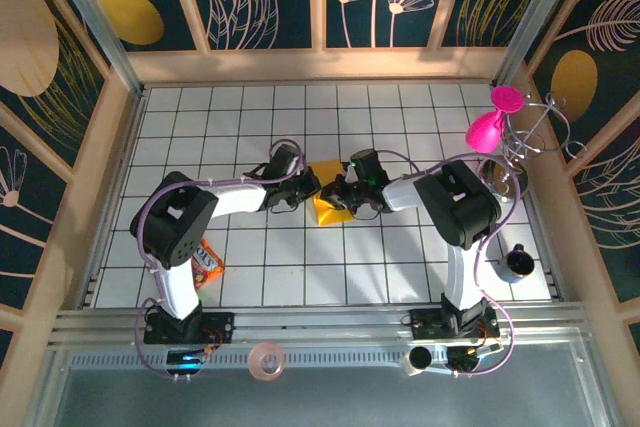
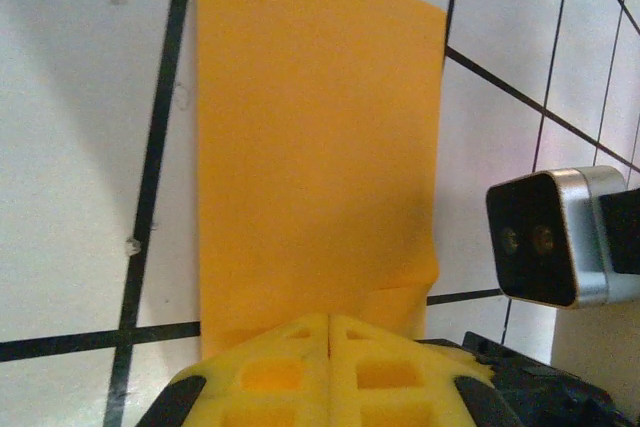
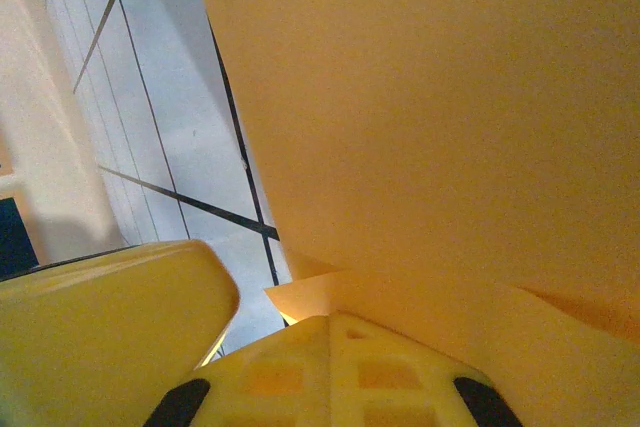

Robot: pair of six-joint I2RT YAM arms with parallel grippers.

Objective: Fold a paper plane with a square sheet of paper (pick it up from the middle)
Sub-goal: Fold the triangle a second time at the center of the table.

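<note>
I log: sheet of paper (image 2: 310,147) mid-tabletop (image 1: 250,127), between left tool (image 2: 330,332) and right tool (image 3: 330,322), both pressed closed at its edges; grip unclear. Snack packet (image 1: 206,265) near left, cup (image 1: 519,263) near right, pink figure (image 1: 488,127) far right. Moving room: far tiles.

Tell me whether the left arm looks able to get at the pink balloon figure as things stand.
Probably not. The pink balloon figure sits at the far right edge, beyond the right arm, which lies across the way, and the left hand is shut at the orange paper.
</note>
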